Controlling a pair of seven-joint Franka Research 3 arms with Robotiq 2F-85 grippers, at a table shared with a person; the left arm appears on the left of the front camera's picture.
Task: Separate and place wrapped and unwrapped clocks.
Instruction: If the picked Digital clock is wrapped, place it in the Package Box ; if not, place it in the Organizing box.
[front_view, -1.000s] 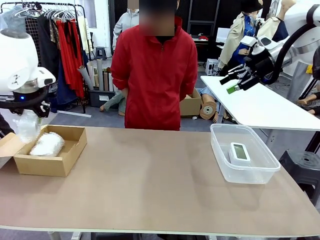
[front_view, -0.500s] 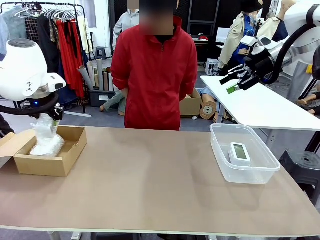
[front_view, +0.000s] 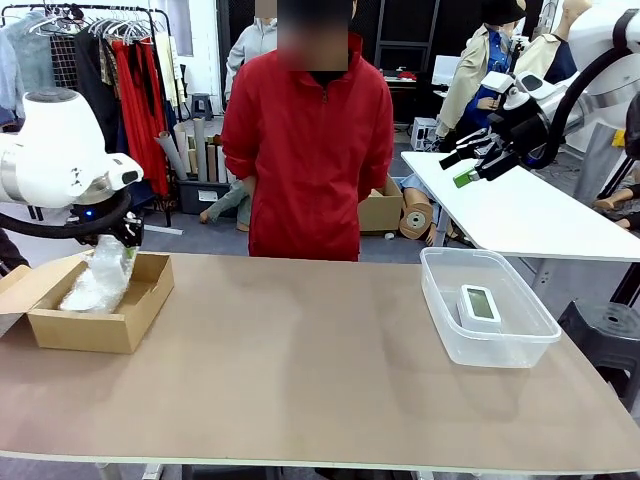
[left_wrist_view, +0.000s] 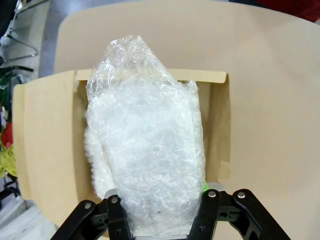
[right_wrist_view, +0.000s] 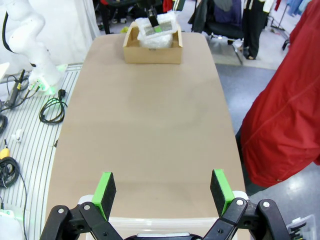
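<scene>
Left gripper (left_wrist_view: 162, 212) clamps a white crinkly bubble-wrap bundle (left_wrist_view: 147, 155) over the brown cardboard box (front_view: 95, 300) at the table's left edge.
A second wrapped bundle (left_wrist_view: 97, 170) seems to lie beneath; the right gripper (right_wrist_view: 162, 192) gapes wide; the bare white digital clock (front_view: 479, 304) sits in the clear plastic tub (front_view: 440, 315) near the right edge.

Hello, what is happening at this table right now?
The left tool is shut on a bubble-wrapped clock over the open cardboard box, where another wrapped bundle lies. The bare clock sits in the clear tub. The right tool hangs open, raised above the table's tub end. A person in red stands watching.
</scene>
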